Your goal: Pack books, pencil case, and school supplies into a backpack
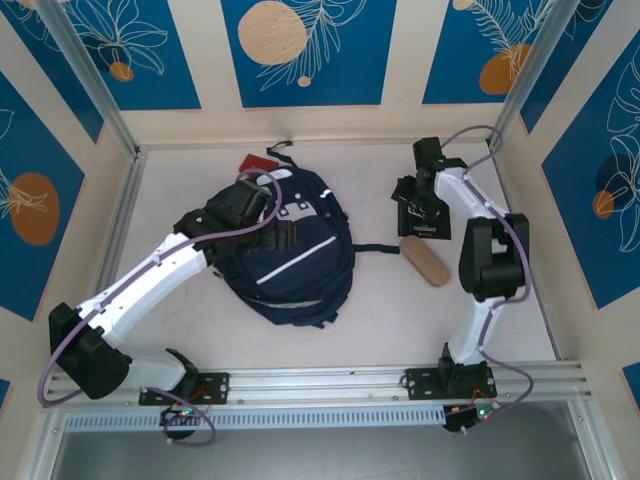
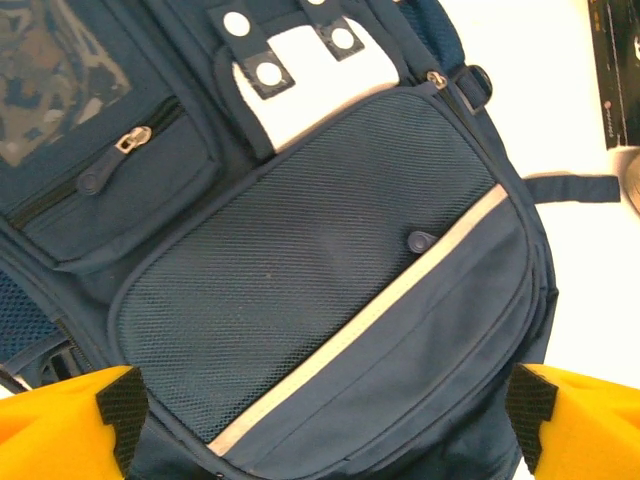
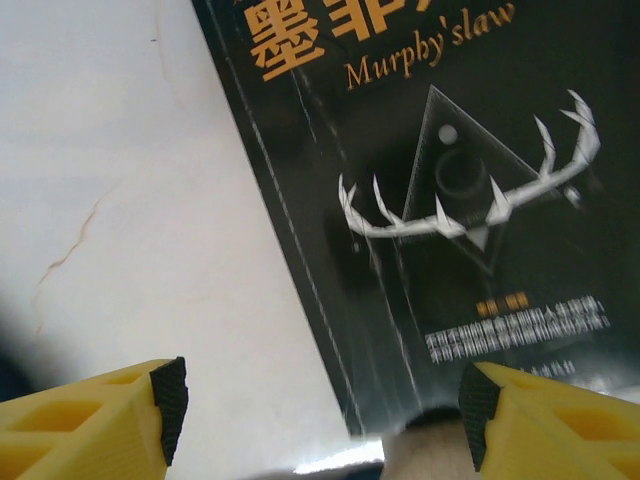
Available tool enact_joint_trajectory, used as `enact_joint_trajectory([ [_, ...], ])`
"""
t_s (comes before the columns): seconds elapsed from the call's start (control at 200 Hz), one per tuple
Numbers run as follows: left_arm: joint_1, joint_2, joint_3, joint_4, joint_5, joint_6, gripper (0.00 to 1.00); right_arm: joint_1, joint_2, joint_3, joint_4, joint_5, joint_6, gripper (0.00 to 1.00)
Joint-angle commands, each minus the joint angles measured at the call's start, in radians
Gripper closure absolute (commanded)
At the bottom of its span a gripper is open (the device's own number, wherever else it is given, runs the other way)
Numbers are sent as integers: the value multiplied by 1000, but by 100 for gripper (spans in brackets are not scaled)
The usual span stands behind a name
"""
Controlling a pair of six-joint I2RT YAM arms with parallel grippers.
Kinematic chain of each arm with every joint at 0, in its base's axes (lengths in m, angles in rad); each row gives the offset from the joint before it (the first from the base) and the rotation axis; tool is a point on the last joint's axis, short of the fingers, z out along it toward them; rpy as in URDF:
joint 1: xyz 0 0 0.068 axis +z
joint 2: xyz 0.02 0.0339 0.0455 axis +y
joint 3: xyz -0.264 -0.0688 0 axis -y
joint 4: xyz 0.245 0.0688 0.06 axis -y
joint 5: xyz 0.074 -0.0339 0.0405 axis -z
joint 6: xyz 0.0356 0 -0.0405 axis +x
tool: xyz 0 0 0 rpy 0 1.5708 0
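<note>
Your left hand (image 2: 325, 418) hangs wide over the backpack (image 2: 320, 260); right hand (image 3: 320, 405), wide too (nothing held), hovers at the black book (image 3: 450, 200). I'd say grip its edge next.

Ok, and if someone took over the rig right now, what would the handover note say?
Left gripper: open, above the front pocket of the backpack, holding nothing.
Right gripper: open, above a corner of the black book, not gripping it.
The black book and the tan pencil case lie on the table right of the backpack; a red item lies behind the backpack.
Done: nothing visibly packed.
Left: book, pencil case and other supplies go into the backpack.
</note>
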Motion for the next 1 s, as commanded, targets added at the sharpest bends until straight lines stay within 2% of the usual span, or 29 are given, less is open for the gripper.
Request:
enact_joint_trajectory([
  [0.0,24,-45,-32,12,-24,-41,5,-4,99,91,-91,32,-48,25],
  [0.245,47,-60,-45,15,11,-53,3,17,262,226,-167,-12,-48,26],
  [0.38,47,-44,-40,38,49,-57,3,30,279,212,-172,-76,-36,27],
  [0.625,47,52,11,92,185,-56,3,56,250,167,-140,-246,-16,30],
  [0.795,47,102,34,119,230,-64,3,31,172,155,-140,-196,-41,30],
  [0.995,46,121,28,136,268,-66,3,-118,94,99,-136,-118,-107,31],
])
